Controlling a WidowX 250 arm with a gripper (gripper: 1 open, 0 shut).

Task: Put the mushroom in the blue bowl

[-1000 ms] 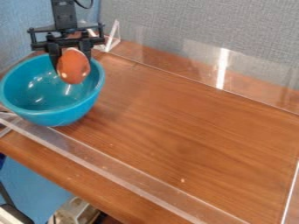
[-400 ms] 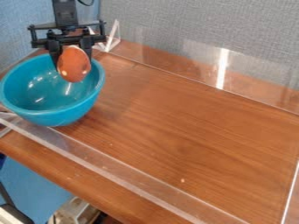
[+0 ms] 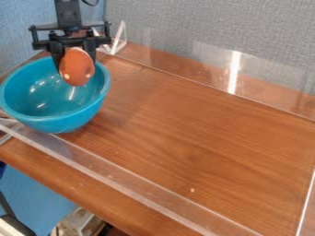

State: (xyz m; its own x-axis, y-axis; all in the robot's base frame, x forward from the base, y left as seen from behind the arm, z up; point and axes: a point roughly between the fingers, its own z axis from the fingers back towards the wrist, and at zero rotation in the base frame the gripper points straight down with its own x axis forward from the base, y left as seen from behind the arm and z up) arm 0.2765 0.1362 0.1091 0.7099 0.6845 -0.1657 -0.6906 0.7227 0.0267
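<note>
Black robot gripper (image 3: pixel 74 57) pointing straight down over the far rim of the large round glossy turquoise-blue plastic bowl (image 3: pixel 37 109), fingers clamped together on the small toy mushroom with the rounded orange-brown cap (image 3: pixel 76 66). Mushroom held above the bowl's inside, near the far-right rim, clear of the bowl's floor; cream stem not made out from this view. Bowl resting at the left end of the brown wooden tabletop (image 3: pixel 197 129), close against the low clear acrylic wall (image 3: pixel 147 189) along the near edge. Matching clear wall along the far edge, in front of the grey-blue textured backdrop (image 3: pixel 222 28). Wood to the right of the bowl glossy, with light reflections.
</note>
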